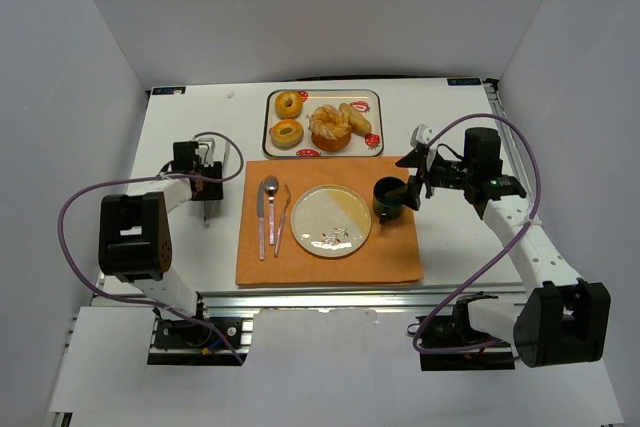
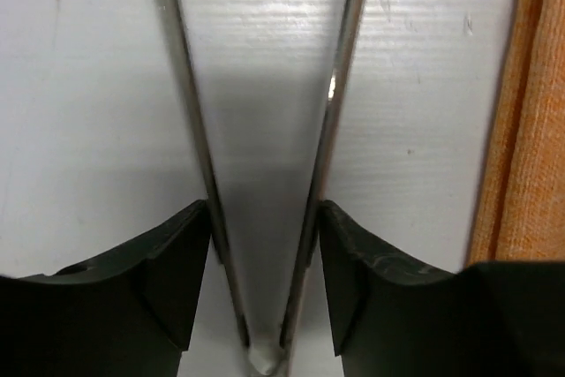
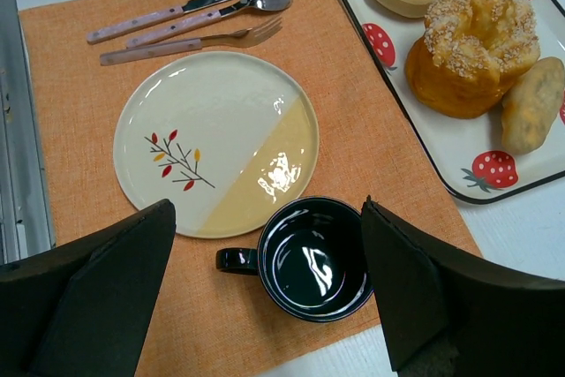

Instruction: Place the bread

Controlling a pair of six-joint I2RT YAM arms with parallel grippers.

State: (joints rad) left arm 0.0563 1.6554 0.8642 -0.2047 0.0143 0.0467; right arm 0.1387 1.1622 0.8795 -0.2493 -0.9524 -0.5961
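On far tray (image 1: 304, 115), bread (image 1: 329, 128) sits w/ other pastries (image 1: 287, 133), apart from plate (image 1: 330, 219). L claw (image 2: 265, 209) closing on tongs (image 2: 199, 130), left of mat (image 1: 320, 267). R claw (image 1: 412, 185) released, fingers spread wide, over black cup (image 1: 390, 197).

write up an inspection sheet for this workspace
surface: white table, orange placemat in the middle
job's things: four breads on the strawberry tray; plate empty
clutter: black mug right of the plate; cutlery left of it
grippers: left gripper closing on metal tongs over bare table; right gripper open, empty, above the mug
cables: purple cables loop off both arms, off the mat
surroundings: white walls on three sides
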